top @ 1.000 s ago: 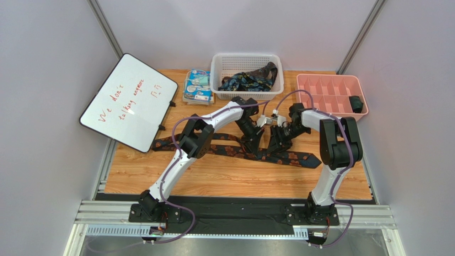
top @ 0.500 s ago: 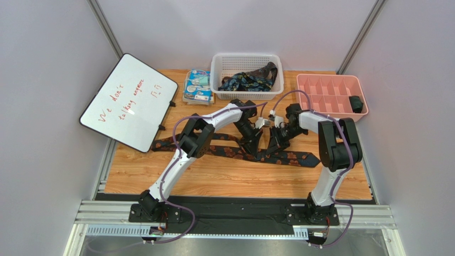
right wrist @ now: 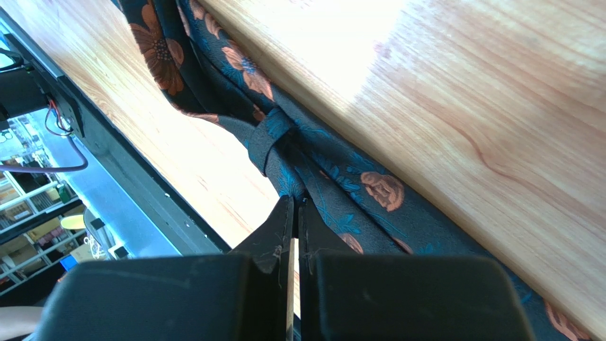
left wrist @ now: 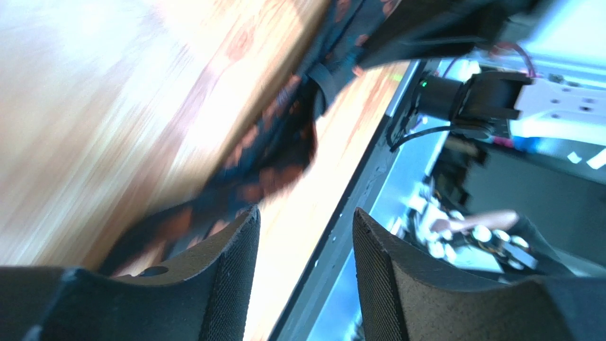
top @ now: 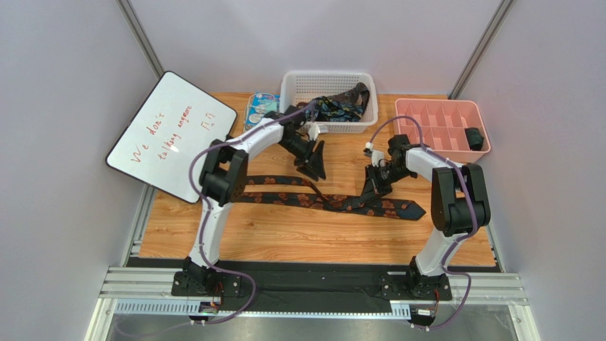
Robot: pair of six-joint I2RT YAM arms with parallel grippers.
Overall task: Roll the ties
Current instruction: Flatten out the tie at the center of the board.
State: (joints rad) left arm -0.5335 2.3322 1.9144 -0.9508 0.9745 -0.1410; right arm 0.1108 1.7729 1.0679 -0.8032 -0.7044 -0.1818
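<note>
Top view: one tie [top: 395,207] lies flat and unrolled on the wood surface [top: 299,238], running 9 to 3 o'clock across the middle, wide end at 3. It looks doubled over on the 9 o'clock half, two strands side by side. More ties [top: 334,106] sit heaped in the white basket [top: 291,89] at 12. The pink divided tray [top: 435,104] at 2 has one dark bundle [top: 474,137] in an end compartment, probably a finished roll.

Left gripper [top: 314,165]: above the surface, at 12 o'clock of the tie's middle. Its jaws are apart with nothing between them; the wrist view is blurred but the gap is plain.

Right gripper [top: 371,190]: down on the tie toward the 3 o'clock part. Its jaws are pressed together, tips right at the fabric beside the keeper loop [right wrist: 267,138]. I cannot tell if a fold is nipped between them or if the tips only press the cloth.

Step, my read: laying out and straightening, with the right side pinning. No rolling has begun, so the task is early for this tie.

Next move calls for the left gripper to come down to one end of the tie, pinch it and start the first tight turn. The right side should keep the length taut and straight. Risk: the fabric is slippery and thin, so a loose first turn may unwind or skew.
</note>
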